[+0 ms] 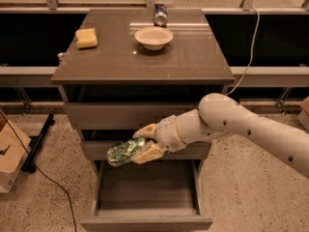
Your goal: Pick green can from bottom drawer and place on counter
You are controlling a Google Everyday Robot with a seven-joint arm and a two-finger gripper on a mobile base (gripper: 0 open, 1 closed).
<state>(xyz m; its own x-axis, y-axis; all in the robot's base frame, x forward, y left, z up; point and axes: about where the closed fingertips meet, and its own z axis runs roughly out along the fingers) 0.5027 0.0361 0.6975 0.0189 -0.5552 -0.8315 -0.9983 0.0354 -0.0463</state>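
My gripper [141,143] is shut on the green can [123,152], a shiny mottled green can held lying sideways, pointing left. It hangs in front of the middle drawer, above the open bottom drawer [146,197], whose inside looks bare. The counter [145,57] is the glossy grey-brown top of the cabinet, well above the can. My white arm reaches in from the right.
On the counter stand a yellow sponge [87,37] at the left, a white bowl [153,36] in the middle and a blue-and-silver can [160,14] at the back. A cardboard box [10,156] and a black cable lie on the floor at the left.
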